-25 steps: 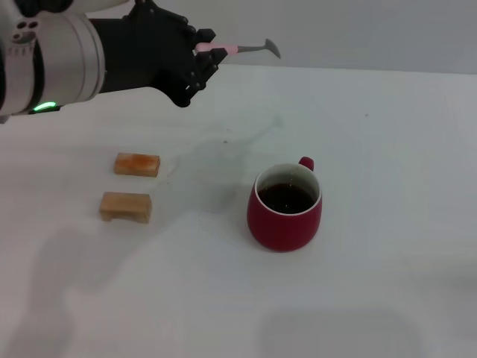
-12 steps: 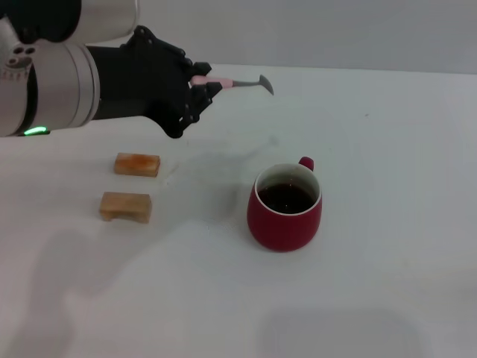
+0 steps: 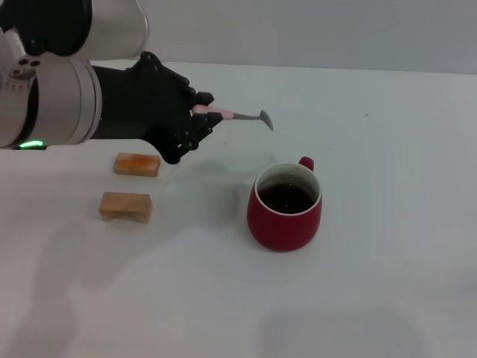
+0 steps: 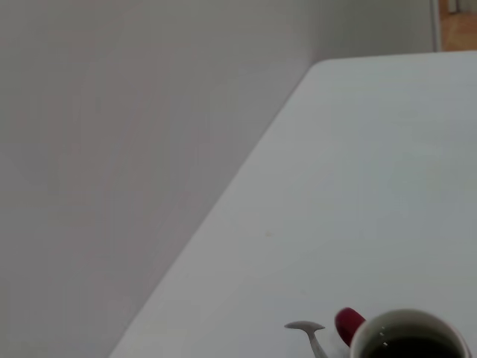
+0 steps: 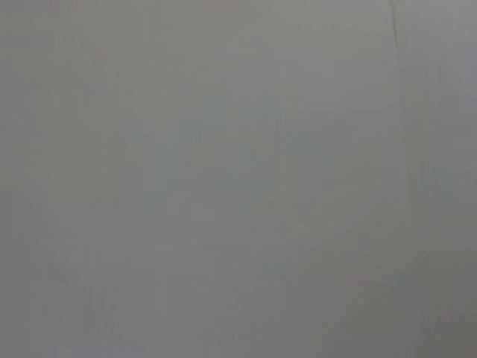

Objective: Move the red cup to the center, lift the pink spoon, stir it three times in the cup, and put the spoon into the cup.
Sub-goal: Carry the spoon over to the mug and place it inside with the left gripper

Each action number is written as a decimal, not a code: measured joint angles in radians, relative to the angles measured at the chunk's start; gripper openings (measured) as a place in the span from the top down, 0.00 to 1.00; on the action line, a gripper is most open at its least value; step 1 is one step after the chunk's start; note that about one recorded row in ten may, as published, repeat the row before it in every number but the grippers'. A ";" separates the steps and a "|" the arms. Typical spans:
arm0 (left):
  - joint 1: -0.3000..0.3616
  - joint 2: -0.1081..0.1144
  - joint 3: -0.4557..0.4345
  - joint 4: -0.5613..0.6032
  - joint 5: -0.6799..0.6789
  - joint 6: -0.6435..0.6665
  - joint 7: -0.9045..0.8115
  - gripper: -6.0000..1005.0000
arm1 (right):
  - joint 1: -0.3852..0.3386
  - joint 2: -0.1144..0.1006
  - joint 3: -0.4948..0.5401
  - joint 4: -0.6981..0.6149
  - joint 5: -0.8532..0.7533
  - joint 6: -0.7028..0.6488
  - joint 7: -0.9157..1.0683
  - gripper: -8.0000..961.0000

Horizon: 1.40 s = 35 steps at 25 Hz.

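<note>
The red cup (image 3: 285, 206) stands near the middle of the white table (image 3: 387, 149), holding dark liquid, its handle pointing back right. My left gripper (image 3: 200, 113) is shut on the pink handle of the pink spoon (image 3: 235, 115) and holds it in the air, roughly level, up and to the left of the cup. The spoon's grey bowl points toward the cup. In the left wrist view the spoon's bowl (image 4: 305, 328) and the cup's rim (image 4: 406, 335) show at the bottom edge. The right gripper is out of view.
Two tan wooden blocks (image 3: 137, 164) (image 3: 126, 206) lie on the table to the left of the cup, below my left arm. A grey wall runs behind the table's far edge. The right wrist view shows only plain grey.
My left gripper has come down and slightly toward the cup with the spoon in it. The cup and blocks have not moved.
</note>
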 joint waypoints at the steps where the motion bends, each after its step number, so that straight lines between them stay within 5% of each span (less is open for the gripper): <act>1: -0.001 0.000 0.001 0.000 0.000 -0.004 0.000 0.82 | 0.002 0.000 0.000 0.000 0.002 0.003 0.000 0.99; 35: -0.006 -0.003 0.076 -0.041 0.017 -0.063 0.013 0.81 | 0.012 0.000 0.001 -0.002 0.036 0.037 -0.003 0.99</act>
